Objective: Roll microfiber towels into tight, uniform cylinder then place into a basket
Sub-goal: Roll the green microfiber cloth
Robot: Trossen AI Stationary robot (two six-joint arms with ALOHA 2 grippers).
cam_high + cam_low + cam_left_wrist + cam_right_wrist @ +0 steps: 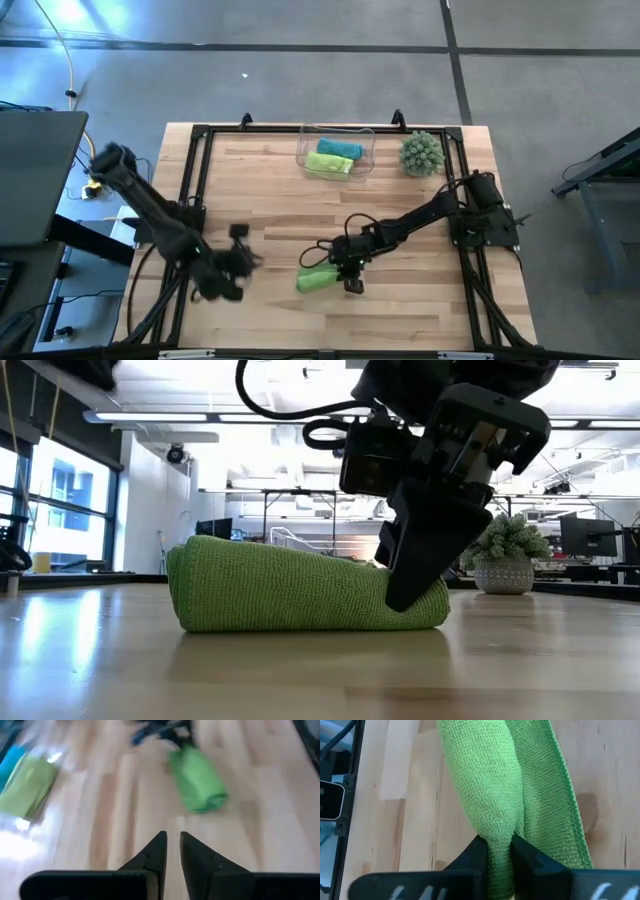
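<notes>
Right gripper point(494, 851) pinching one end of a rolled lime-green microfiber towel point(318, 279) lying on the wooden table point(260, 180).
Its fingers clamp the roll's end; the left gripper point(170, 851), nearly closed and empty, hovers apart; two towels fill the clear plastic basket point(364, 138).

You see three towels: two lime green point(316, 279) point(329, 163) and one teal point(340, 149). You also have one clear basket point(305, 141) and one plant ball point(422, 152).

No readable text, label, brand, number or sign shows in any view; pale marks along the right wrist view's bottom edge stay illegible.
</notes>
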